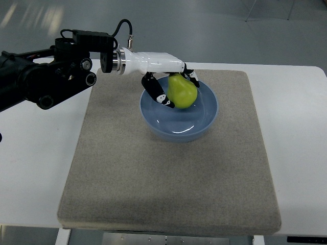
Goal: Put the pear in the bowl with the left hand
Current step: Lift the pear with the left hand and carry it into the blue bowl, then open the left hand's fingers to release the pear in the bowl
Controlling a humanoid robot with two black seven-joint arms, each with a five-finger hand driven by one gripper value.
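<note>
Pale blue and glossy, the bowl [179, 113] sits on the far half of a grey felt-like mat [168, 158], and that mat covers most of a white table [301, 143]. We see light reflected in the bowl's bottom, which looks bare on the near side.

We find the green pear [182, 91] at the far part of the bowl, above its inner wall, stem end pointing away from us. It is gripped by our left hand [171, 81], whose white shell and black-jointed fingers close around the fruit: one dark finger [157, 93] curves down along the pear's left side, while other fingertips show at its upper right, near the bowl's far rim. We cannot tell whether the pear's underside touches the bowl or hangs just clear of it; the fruit hides that spot.

We trace the left arm [46, 74] in from the picture's left edge. It is black and bulky near the edge, then narrows to a silver wrist ring and the white hand housing, with a black cable [122, 25] looping up over the wrist. The arm crosses the far left corner of the mat.

Beyond the table we see a grey floor [204, 25] with soft reflections.
</note>
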